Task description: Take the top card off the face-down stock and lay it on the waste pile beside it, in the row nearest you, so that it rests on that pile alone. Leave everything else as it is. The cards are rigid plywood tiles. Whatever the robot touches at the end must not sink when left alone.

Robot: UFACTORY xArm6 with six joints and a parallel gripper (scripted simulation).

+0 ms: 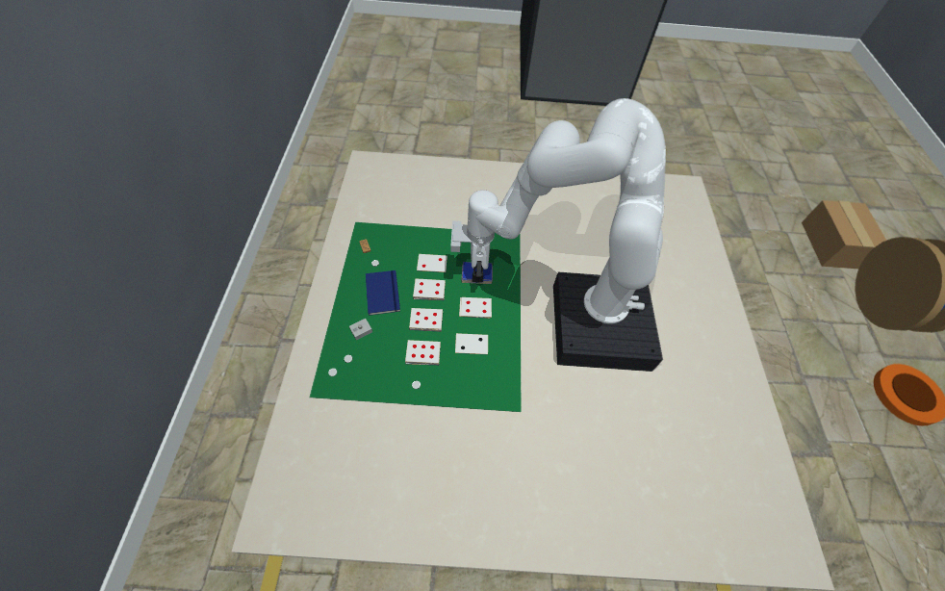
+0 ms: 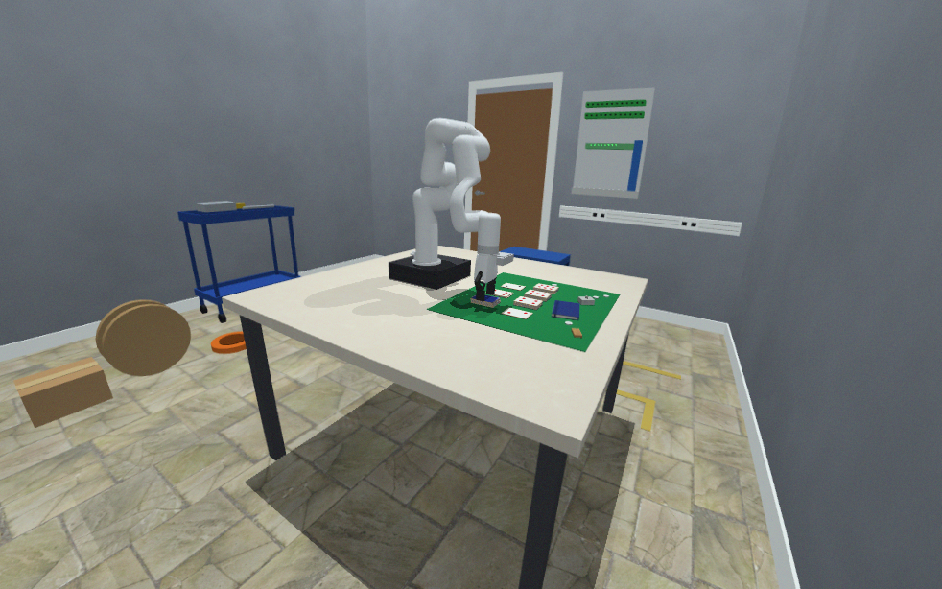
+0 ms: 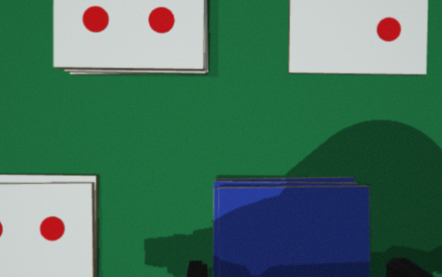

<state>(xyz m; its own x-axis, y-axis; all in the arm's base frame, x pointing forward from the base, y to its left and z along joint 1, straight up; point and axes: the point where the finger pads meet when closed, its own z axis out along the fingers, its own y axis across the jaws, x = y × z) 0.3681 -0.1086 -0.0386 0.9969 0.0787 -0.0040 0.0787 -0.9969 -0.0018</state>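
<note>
The face-down stock (image 1: pixel 477 271) is a small stack of blue-backed tiles on the green mat (image 1: pixel 418 321), in the row nearest my base. In the wrist view the stock (image 3: pixel 292 226) fills the lower middle, with its upper tiles slightly offset. My gripper (image 1: pixel 477 273) is open and low over the stock, with a dark fingertip on each side of it (image 3: pixel 299 269) and nothing between the fingers. The waste pile (image 1: pixel 474 306) is a face-up stack with red pips beside the stock, and it also shows at the lower left of the wrist view (image 3: pixel 47 224).
A black-pip card (image 1: pixel 472 343) lies past the waste pile. Several red-pip piles (image 1: pixel 425 318) form the far row. A blue book (image 1: pixel 381 292), a grey block (image 1: pixel 359 328), a brown block (image 1: pixel 364 244) and white chips (image 1: pixel 416 383) lie beyond them. My black base (image 1: pixel 606 327) stands beside the mat.
</note>
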